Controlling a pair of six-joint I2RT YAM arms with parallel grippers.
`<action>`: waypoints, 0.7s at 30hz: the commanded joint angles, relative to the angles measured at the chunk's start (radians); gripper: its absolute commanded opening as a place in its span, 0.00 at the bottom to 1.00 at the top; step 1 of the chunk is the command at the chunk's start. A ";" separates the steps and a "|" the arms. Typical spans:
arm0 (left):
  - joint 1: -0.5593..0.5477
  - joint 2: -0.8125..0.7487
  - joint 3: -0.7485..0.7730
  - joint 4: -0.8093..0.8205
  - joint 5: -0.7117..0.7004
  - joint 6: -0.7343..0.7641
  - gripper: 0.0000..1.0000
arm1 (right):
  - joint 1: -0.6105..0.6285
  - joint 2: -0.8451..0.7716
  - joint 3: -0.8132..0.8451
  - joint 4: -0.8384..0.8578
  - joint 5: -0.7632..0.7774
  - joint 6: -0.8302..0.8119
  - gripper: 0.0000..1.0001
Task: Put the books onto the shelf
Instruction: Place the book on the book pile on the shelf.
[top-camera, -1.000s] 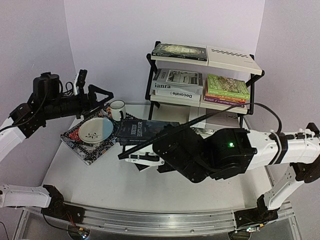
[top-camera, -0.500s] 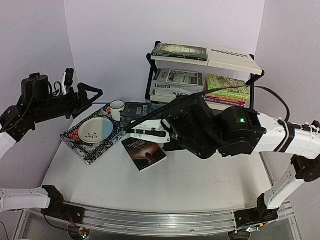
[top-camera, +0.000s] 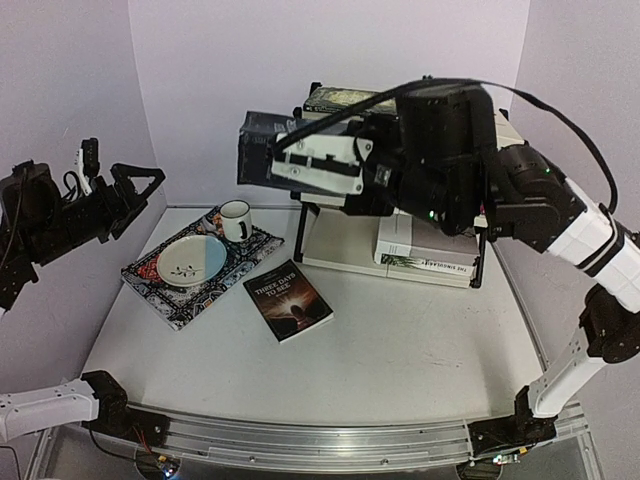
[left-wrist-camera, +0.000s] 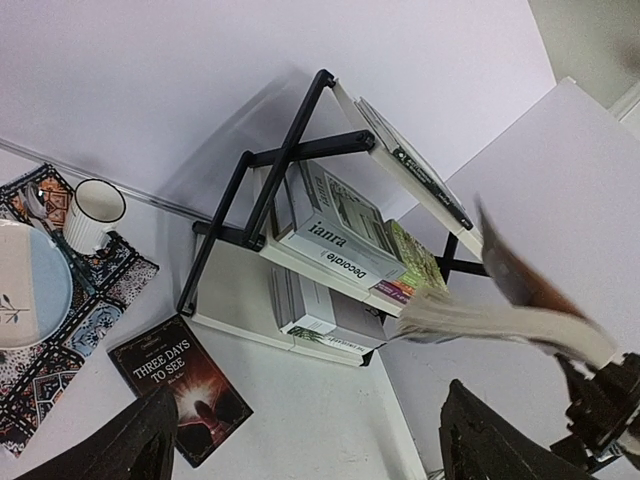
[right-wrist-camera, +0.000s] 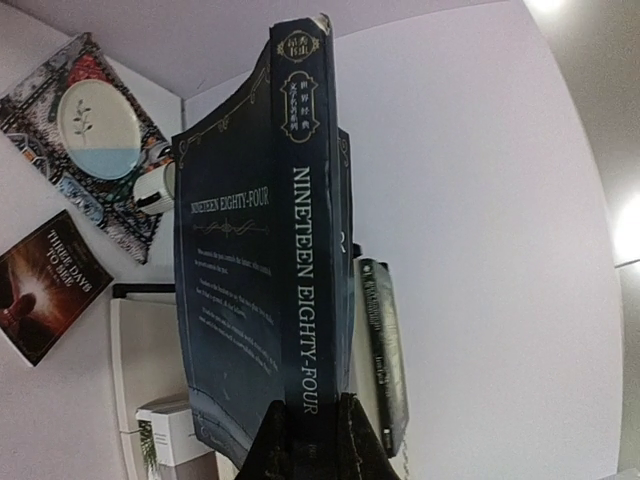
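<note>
R gripper (right-wrist-camera: 310, 425) clamped on dark "Nineteen Eighty-Four" book (top-camera: 258, 148), held aloft in front of upper part of shelf (top-camera: 340, 245). L gripper (top-camera: 112, 172) spread wide, nothing in it, off to the left. "Three Days" book (top-camera: 288, 298) lies flat on table (top-camera: 400, 350) nr placemat (top-camera: 165, 300).

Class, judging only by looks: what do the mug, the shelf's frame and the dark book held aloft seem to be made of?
Mug: probably glazed ceramic, as it is glossy white with a brownish rim.
Shelf frame: likely painted metal tubing, given its thin, round, matte black bars.
Book: paper pages in a soft card cover. The pages fan out and the cover bends.
</note>
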 joint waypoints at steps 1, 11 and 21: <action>0.001 0.036 -0.010 0.013 -0.017 -0.010 0.92 | -0.052 0.051 0.184 0.230 0.057 -0.177 0.00; 0.001 0.080 -0.012 0.021 0.016 -0.020 0.92 | -0.229 0.166 0.393 0.452 -0.016 -0.327 0.00; 0.001 0.097 0.049 0.024 0.008 0.028 0.92 | -0.424 0.200 0.404 0.534 -0.080 -0.352 0.00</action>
